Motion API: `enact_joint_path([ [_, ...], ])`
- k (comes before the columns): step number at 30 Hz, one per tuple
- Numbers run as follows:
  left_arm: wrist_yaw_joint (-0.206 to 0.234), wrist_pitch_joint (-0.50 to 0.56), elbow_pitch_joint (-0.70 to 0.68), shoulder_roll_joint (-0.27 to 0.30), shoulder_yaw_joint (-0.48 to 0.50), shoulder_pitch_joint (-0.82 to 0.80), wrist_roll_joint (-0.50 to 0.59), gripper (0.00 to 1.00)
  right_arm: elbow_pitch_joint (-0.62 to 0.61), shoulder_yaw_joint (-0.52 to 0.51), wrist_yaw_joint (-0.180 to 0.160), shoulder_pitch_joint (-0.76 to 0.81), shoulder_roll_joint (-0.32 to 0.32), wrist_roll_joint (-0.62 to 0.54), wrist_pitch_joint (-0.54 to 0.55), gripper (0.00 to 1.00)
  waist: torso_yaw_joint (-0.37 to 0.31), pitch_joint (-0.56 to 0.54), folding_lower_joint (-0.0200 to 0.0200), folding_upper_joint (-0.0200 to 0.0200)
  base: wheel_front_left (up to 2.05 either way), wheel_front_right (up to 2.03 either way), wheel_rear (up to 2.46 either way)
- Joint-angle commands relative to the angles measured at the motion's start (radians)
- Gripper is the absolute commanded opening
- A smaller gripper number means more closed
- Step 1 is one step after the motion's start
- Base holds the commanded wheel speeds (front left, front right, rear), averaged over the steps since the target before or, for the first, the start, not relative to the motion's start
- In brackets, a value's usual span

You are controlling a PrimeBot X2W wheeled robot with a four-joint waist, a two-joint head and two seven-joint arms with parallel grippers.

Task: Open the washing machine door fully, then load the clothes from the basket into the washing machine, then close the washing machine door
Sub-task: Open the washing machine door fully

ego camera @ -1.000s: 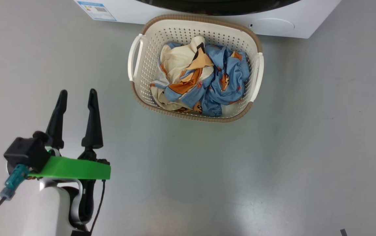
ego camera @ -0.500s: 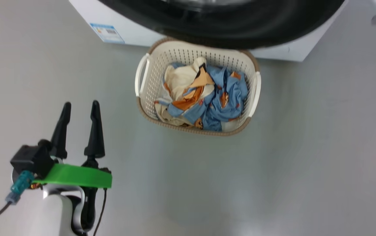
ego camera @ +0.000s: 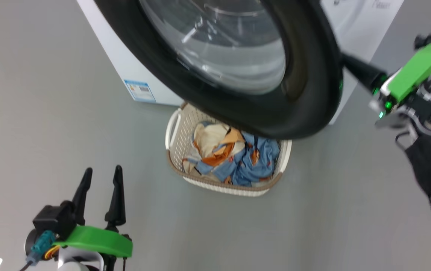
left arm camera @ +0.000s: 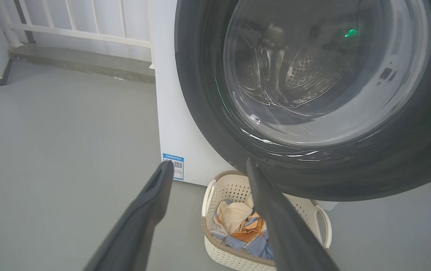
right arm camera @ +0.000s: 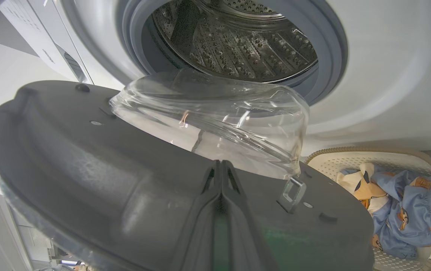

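The washing machine door point(ego camera: 313, 75) stands partly open, its black rim and glass bowl hanging over the basket point(ego camera: 223, 186) on the floor in front of the white washing machine point(ego camera: 110, 56). The clothes point(ego camera: 234, 158), blue, cream and orange, lie bunched inside the basket. My right gripper point(ego camera: 345, 60) is shut, empty, and reaches in behind the door's right edge. In the right wrist view its tips point(right arm camera: 221, 165) lie against the door's dark inner face point(right arm camera: 87, 169), just left of the metal latch hook point(right arm camera: 293, 192). My left gripper point(ego camera: 102, 171) stands open and empty over bare floor, left of the basket.
The steel drum point(right arm camera: 238, 41) and grey gasket show past the door. A blue label point(ego camera: 140, 90) marks the machine's lower left front. A white railing point(left arm camera: 72, 30) and a grey step run behind on the left. Grey floor spreads to the left and right of the basket.
The head camera has tilted up, so the whole picture shifted: the door's glass and my right arm now show. The basket and clothes lie as before. My left gripper stays open.
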Motion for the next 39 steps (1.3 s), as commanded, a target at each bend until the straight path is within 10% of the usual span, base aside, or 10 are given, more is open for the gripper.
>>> enact_joint_path([
  [1,-0.001,-0.007,-0.016,0.024,0.029,0.006,0.016,1.0,-0.044,0.018,0.002,0.031,0.032,0.018,0.015,0.0,0.023,-0.076,0.0,0.0,0.0,0.0,0.0],
  [39,0.013,0.019,0.047,0.061,0.01,0.09,0.025,1.0,-0.205,0.0,0.002,0.401,0.154,0.152,0.181,0.0,0.281,-0.251,0.0,0.0,0.0,0.0,0.0],
])
